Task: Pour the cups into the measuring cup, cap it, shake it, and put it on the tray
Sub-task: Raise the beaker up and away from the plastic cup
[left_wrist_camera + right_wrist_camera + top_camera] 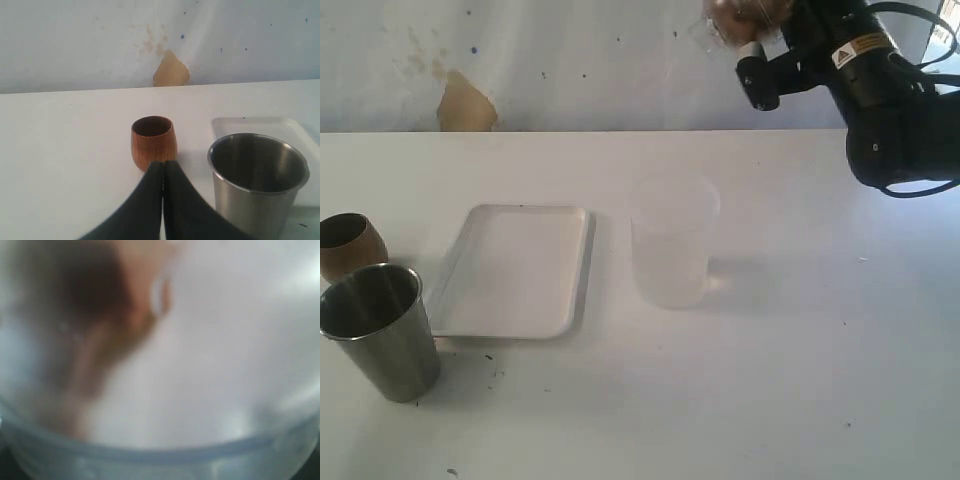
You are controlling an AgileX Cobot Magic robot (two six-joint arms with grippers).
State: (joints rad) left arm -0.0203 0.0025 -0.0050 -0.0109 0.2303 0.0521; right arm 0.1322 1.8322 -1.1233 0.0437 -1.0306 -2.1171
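The steel tumbler [380, 330] [257, 180] stands at the table's front left, with the squat brown cup [350, 245] [154, 142] just behind it. The white tray [515, 270] [250, 125] lies flat to their right. My left gripper [163, 165] is shut and holds nothing, its tips well short of the brown cup. High at the back right, my right gripper [748, 45] holds a blurred clear measuring cup [725, 20]. That cup [190, 365] fills the right wrist view and hides the jaws.
A frosted whitish beaker [670, 245] stands upright mid-table, right of the tray. The back wall has a tan patch [465, 105] where paint has peeled. The left arm does not show in the exterior view.
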